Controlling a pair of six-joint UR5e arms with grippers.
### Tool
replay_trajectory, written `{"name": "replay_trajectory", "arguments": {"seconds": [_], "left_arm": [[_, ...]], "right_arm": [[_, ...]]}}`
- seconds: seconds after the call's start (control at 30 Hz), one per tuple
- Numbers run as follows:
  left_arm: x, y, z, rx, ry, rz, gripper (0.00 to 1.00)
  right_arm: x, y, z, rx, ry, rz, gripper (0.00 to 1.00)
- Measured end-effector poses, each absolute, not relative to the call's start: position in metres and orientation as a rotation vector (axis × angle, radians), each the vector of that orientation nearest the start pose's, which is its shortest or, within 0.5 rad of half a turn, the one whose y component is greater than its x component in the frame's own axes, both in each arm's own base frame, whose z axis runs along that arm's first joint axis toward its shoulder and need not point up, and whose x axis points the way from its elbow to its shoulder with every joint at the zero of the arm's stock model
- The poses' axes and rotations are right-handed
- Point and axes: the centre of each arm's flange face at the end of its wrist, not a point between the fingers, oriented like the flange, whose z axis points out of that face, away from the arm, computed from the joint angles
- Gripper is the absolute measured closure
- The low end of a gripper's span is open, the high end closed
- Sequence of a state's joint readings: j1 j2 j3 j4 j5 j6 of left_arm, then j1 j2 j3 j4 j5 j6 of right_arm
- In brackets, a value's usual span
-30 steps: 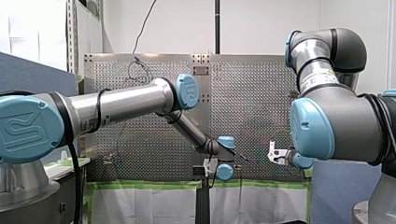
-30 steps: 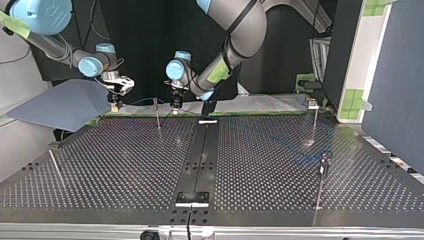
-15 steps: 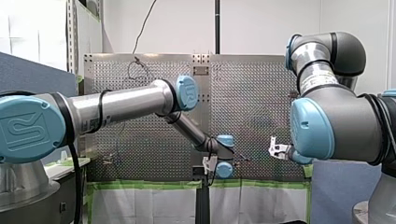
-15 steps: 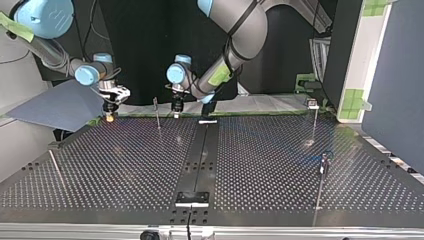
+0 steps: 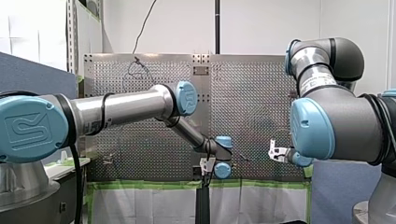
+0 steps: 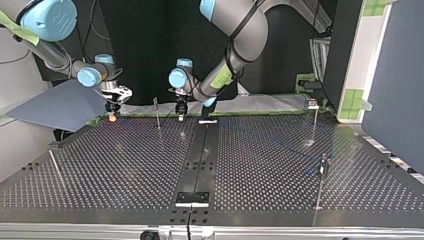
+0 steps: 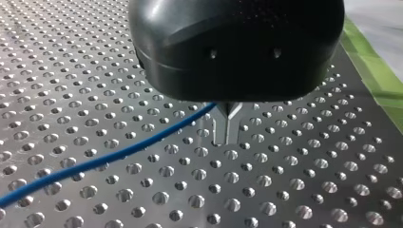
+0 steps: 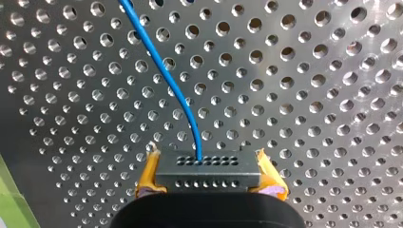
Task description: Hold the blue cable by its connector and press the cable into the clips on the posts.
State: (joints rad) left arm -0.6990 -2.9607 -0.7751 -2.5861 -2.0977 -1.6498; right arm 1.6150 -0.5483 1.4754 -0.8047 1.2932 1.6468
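Pads (image 8: 148, 176) of my right gripper (image 8: 209, 179), yellow ones, are clamped on both ends of the dark connector (image 8: 209, 164), a flat block with rows of small holes in it. The blue cable (image 8: 176, 90) leaves the middle of the connector's face and curves away ahead of the gripper, over the perforated table (image 8: 309, 95).

In the left wrist view the cable crosses the table and runs in under the black body of my left gripper (image 7: 229, 110), meeting its tip. The fingers show below the body, but I cannot tell whether that gripper grips the cable.

In the top view my right gripper hangs at the upper left of the frame and my left gripper near the upper middle. A thin upright post (image 6: 157, 112) stands between them.
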Motion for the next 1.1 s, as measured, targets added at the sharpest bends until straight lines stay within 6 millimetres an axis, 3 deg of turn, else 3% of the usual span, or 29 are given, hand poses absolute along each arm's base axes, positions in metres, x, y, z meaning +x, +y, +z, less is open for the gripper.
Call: {"name": "replay_trajectory", "arguments": {"seconds": [0.2, 0.23, 0.27, 0.3, 0.33, 0.37, 0.73, 1.1], "left_arm": [[0.576, -0.592, -0.088, 0.099, 1.621, -0.168, 1.0], [0.575, -0.591, -0.089, 0.101, 1.624, -0.166, 0.9], [0.575, -0.59, -0.09, 0.104, 1.627, -0.163, 0.66], [0.573, -0.589, -0.092, 0.11, 1.63, -0.158, 0.66], [0.572, -0.589, -0.093, 0.115, 1.633, -0.153, 0.53], [0.571, -0.588, -0.095, 0.12, 1.635, -0.149, 0.0], [0.55, -0.594, -0.1, 0.195, 1.669, -0.145, 0.0], [0.526, -0.609, -0.07, 0.297, 1.663, -0.198, 0.0]], "right_arm": [[0.192, -0.673, -0.041, 1.503, -1.208, 1.449, 1.0], [0.193, -0.673, -0.041, 1.503, -1.207, 1.449, 1.0], [0.193, -0.673, -0.041, 1.504, -1.206, 1.45, 1.0], [0.193, -0.673, -0.041, 1.504, -1.206, 1.451, 1.0], [0.193, -0.673, -0.041, 1.505, -1.206, 1.451, 1.0], [0.194, -0.673, -0.041, 1.507, -1.205, 1.453, 1.0], [0.195, -0.671, -0.041, 1.52, -1.203, 1.463, 1.0], [0.2, -0.67, -0.042, 1.53, -1.202, 1.468, 1.0]]}}
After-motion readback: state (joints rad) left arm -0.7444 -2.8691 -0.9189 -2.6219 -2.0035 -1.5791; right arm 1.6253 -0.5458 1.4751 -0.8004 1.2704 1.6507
